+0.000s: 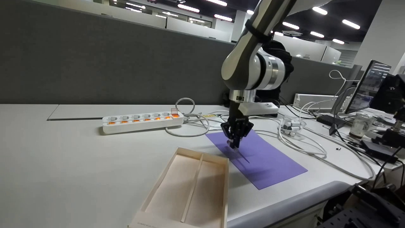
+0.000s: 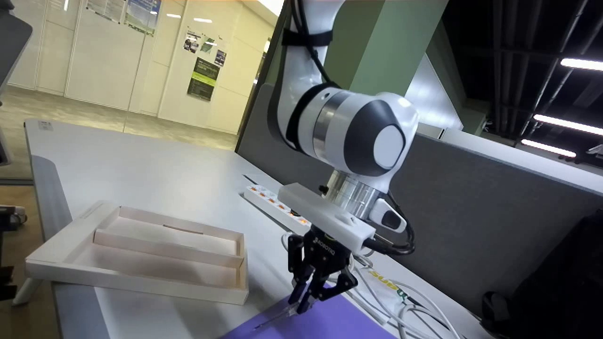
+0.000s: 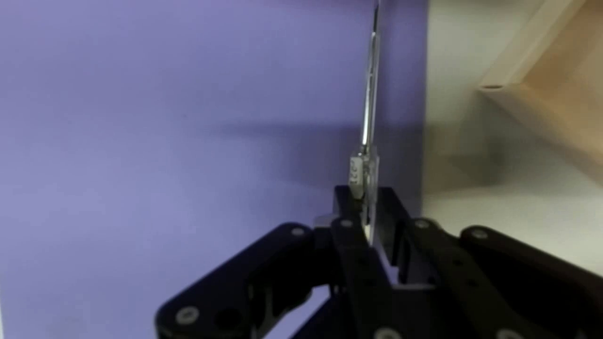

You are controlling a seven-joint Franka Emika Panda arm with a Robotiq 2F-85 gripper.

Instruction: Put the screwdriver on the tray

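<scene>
The screwdriver is a slim tool with a clear handle and a thin metal shaft. It shows in both exterior views (image 1: 243,155) (image 2: 274,320) and in the wrist view (image 3: 369,108). My gripper (image 1: 234,145) (image 2: 299,303) (image 3: 366,193) is shut on its handle end, which the fingers partly hide. The shaft slants down over the purple sheet (image 1: 275,167) (image 3: 165,117); I cannot tell whether its tip touches the sheet. The pale wooden tray (image 1: 225,193) (image 2: 141,282) with its centre divider stands beside the sheet. Its corner shows at the right in the wrist view (image 3: 532,101).
A white power strip (image 1: 142,123) (image 2: 268,207) lies behind the tray. White cables (image 1: 303,150) (image 2: 410,308) lie beyond the sheet. A grey partition (image 1: 110,60) runs along the back. A monitor (image 1: 368,85) and a glass jar (image 1: 360,125) stand at the far side.
</scene>
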